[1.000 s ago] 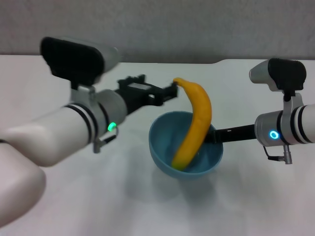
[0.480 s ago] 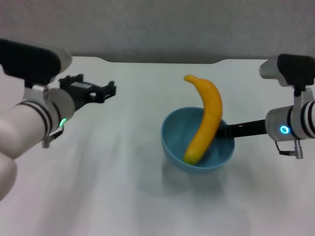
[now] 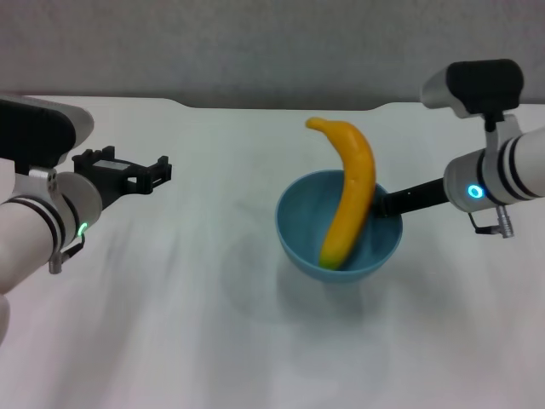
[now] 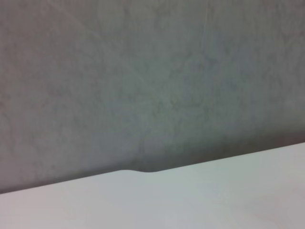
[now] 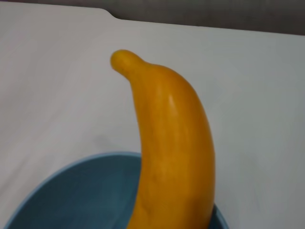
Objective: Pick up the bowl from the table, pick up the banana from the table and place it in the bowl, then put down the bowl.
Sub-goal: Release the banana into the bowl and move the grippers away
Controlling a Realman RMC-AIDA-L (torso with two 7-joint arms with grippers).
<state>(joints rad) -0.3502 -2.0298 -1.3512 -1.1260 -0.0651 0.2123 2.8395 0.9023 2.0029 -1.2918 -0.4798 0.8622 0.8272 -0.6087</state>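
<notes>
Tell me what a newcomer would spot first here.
The banana stands out: it leans upright in the bowl at mid-table, its top rising well above the rim. The right gripper grips the bowl's right rim, apparently holding it above the table, with a shadow below. The left gripper hangs empty far to the left, jaws open.

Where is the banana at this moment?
In the head view the banana stands in the bowl, right of centre, its top leaning over the far rim. The right gripper is at the bowl's right rim.
</notes>
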